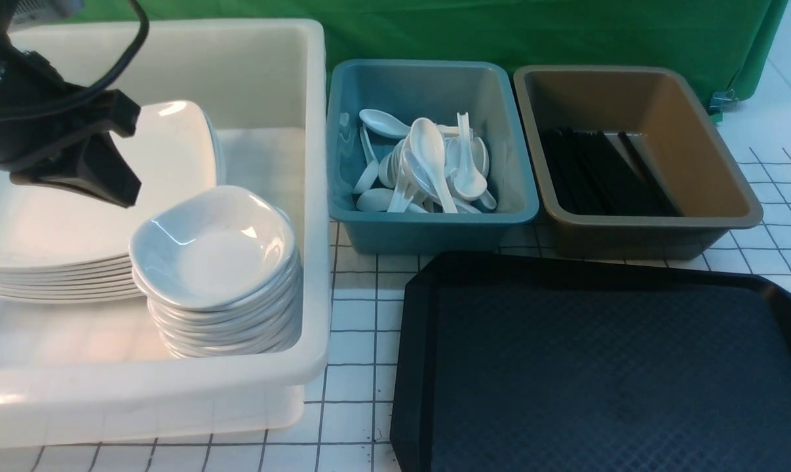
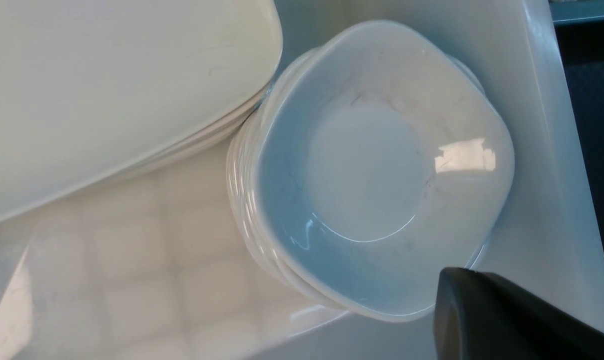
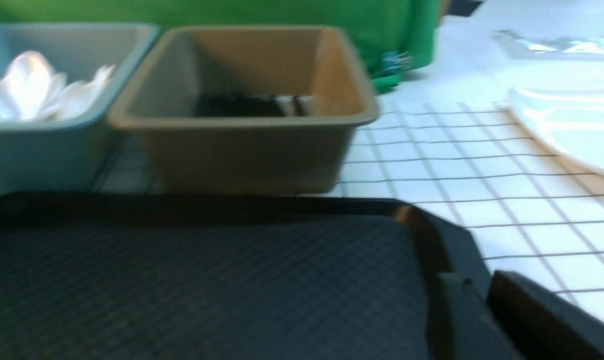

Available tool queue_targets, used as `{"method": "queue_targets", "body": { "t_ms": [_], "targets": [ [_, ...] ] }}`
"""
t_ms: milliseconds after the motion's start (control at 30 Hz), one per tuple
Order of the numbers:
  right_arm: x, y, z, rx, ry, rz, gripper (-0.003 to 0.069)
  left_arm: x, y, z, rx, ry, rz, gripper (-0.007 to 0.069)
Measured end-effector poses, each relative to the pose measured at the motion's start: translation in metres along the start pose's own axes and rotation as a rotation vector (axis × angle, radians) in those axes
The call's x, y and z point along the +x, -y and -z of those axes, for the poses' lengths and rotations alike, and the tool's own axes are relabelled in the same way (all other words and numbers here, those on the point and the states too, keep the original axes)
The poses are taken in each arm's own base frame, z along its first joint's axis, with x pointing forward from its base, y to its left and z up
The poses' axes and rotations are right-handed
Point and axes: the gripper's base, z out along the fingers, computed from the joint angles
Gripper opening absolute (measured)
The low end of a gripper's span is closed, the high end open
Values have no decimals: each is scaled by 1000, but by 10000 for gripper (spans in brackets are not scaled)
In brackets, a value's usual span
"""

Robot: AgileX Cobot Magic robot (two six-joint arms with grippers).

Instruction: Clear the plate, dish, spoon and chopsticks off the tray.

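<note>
Front view: left gripper [image 1: 87, 160] above plate [image 1: 94, 216].

No text, label, brand, number or sign can be read in any of the three views.

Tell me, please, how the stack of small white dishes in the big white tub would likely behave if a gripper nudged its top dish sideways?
The stack of small dishes looks glossy, so its top dish would probably slide easily. The stack is tall for its width, so a firm nudge might shift or tip it. The white tub wall beside it should limit travel that way.
</note>
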Motion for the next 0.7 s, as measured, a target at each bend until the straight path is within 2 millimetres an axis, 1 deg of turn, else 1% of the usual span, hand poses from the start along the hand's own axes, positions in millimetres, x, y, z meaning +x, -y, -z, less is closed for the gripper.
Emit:
{"method": "queue_targets", "body": {
  "t_ms": [567,700],
  "targets": [
    [-1,1,0,23,9,-29,157,0,0,0,-2,0,-1,0],
    [-1,0,0,11,8,-87,168,0,0,0,-2,0,-1,0]
  ]
}}
